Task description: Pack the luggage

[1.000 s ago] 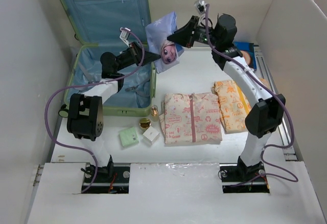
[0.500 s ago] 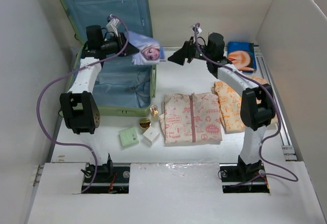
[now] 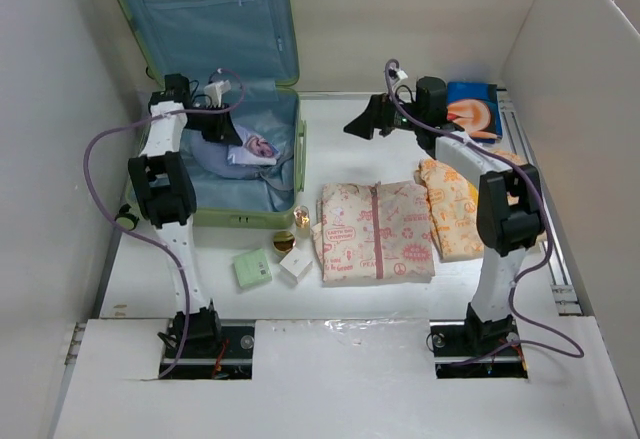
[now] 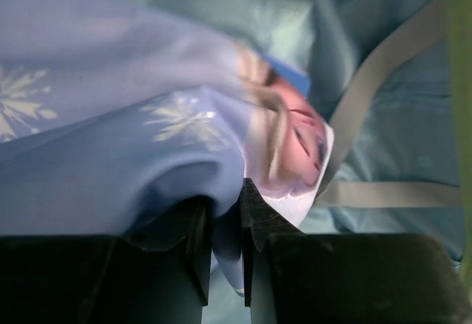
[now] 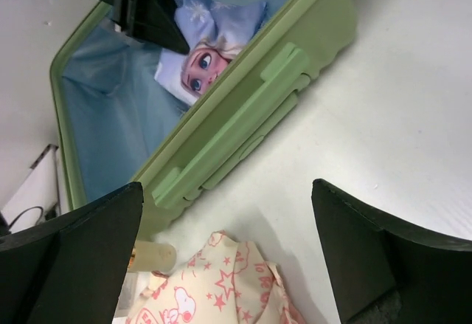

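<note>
Top: luggage (image 3: 240, 219) open at table far left, lid up. left gripper (image 3: 225, 131) down inside it with blue printed garment (image 3: 252, 151). right gripper (image 3: 360, 122) hovers mid-table.
Left wrist: fingers (image 4: 258, 213) clamped on garment fold, lining under it.
Right wrist: fingers (image 5: 74, 228) wide apart, empty.
My read: depositing garment. Next: release, lift clear, then folded pyjamas (image 3: 375, 229).
</note>
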